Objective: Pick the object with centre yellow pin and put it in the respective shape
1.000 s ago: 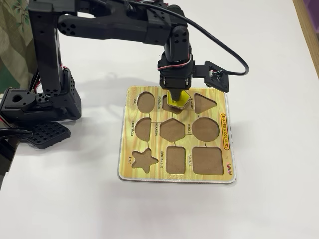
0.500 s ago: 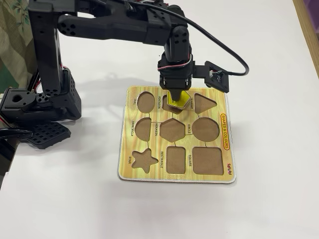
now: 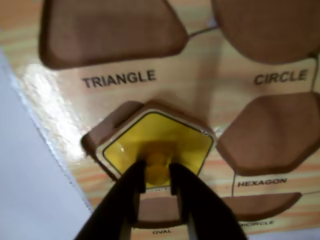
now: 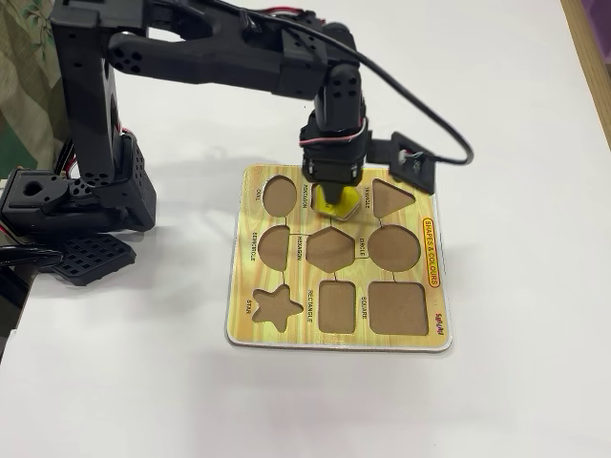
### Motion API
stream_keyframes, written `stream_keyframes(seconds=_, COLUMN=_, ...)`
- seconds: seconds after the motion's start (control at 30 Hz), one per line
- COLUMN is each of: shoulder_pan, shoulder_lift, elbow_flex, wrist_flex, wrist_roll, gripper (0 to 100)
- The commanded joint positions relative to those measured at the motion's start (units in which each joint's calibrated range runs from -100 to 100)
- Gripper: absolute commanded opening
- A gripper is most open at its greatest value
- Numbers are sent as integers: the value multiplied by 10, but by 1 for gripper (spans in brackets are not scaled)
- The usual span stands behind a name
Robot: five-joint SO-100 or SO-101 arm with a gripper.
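The yellow pentagon piece [image 3: 160, 140] has a yellow centre pin [image 3: 158, 169]. It lies over the pentagon recess [image 3: 114, 121] of the wooden shape board [image 3: 200, 90], a little askew, with a brown strip of the recess showing at its upper left. My gripper [image 3: 157, 175] comes in from the bottom edge, its black jaws shut on the pin. In the fixed view the gripper [image 4: 331, 197] points straight down onto the piece [image 4: 338, 201] in the board's [image 4: 434, 286] top row.
Empty recesses surround it: triangle [image 3: 110, 30], circle [image 3: 270, 25], hexagon [image 3: 272, 132], oval [image 3: 157, 212] and semicircle [image 3: 260, 205]. The fixed view also shows star [image 4: 274, 307], rectangle [image 4: 336, 305] and square [image 4: 396, 308] recesses. The arm's base [image 4: 86, 210] stands left of the board on a white table.
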Motion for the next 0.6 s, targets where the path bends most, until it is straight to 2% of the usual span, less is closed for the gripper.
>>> stream_keyframes(seconds=0.0, shoulder_pan=2, shoulder_lift=-15, elbow_flex=8, wrist_flex=4, wrist_roll=0, gripper=5)
stream_keyframes(seconds=0.57, shoulder_pan=-49, shoulder_lift=-16, elbow_flex=10, wrist_flex=-3, wrist_roll=-1, gripper=5)
